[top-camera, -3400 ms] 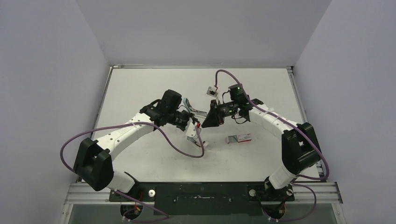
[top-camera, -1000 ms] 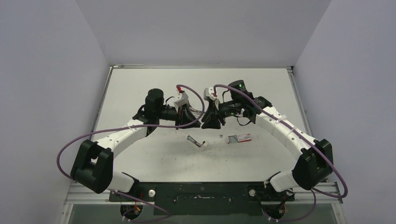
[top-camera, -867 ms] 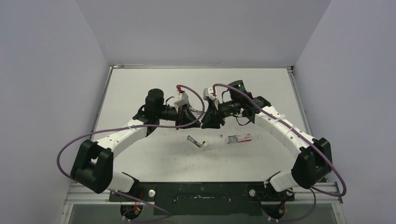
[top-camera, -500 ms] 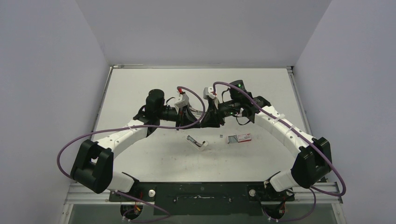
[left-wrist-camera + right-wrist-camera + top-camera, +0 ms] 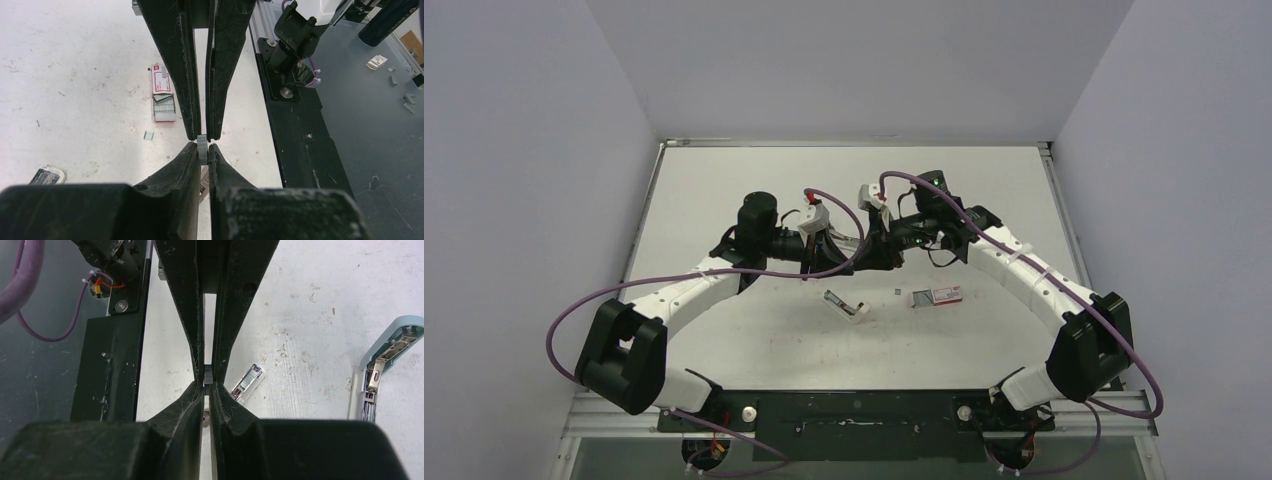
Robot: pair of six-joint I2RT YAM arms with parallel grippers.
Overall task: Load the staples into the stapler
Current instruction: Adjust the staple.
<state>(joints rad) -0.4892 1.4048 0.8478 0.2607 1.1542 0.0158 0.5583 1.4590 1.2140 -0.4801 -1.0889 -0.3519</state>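
The left end effector (image 5: 202, 148) is clenched on the staples (image 5: 202, 142). The right end effector (image 5: 206, 385) pinches the same strip, tip to tip above the bench (image 5: 764, 345). A mistimed release or opposing pull could drop or snap it. The open stapler (image 5: 392, 347) lies apart.

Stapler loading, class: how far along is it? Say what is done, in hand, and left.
Done: the box and the stapler lie open. In hand: a strip of staples pinched between the left gripper and right gripper. Left: slide it into the stapler and shut it.
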